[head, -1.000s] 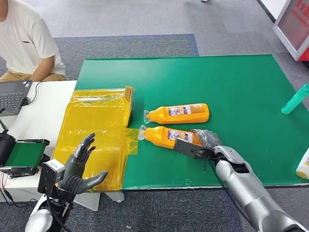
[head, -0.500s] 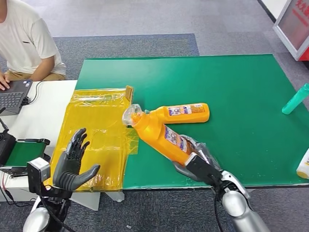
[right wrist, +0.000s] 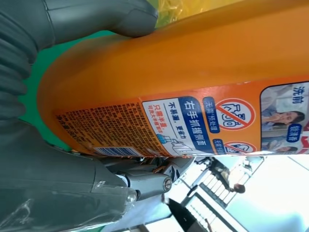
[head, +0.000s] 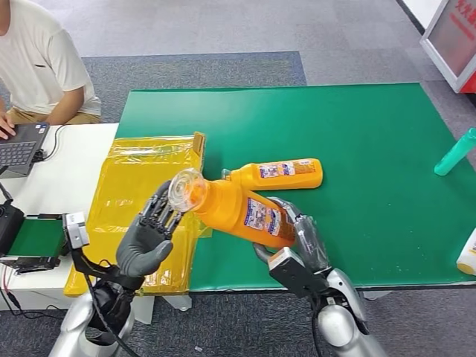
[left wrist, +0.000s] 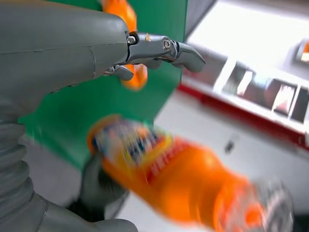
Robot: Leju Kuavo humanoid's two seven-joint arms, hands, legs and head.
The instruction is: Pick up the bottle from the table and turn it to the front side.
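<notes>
Right hand (head: 291, 249): I see it gripping the orange bottle (head: 236, 208) at frame centre.
Label: Chinese print, "右手抓握侧面" legible.
Left hand (head: 147, 238): fingers spread, at the cap.

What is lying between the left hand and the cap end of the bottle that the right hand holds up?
Nothing. In the head view the left hand is open just beside the clear cap of the lifted bottle, gripped by the right hand; whether they touch is unclear.
</notes>
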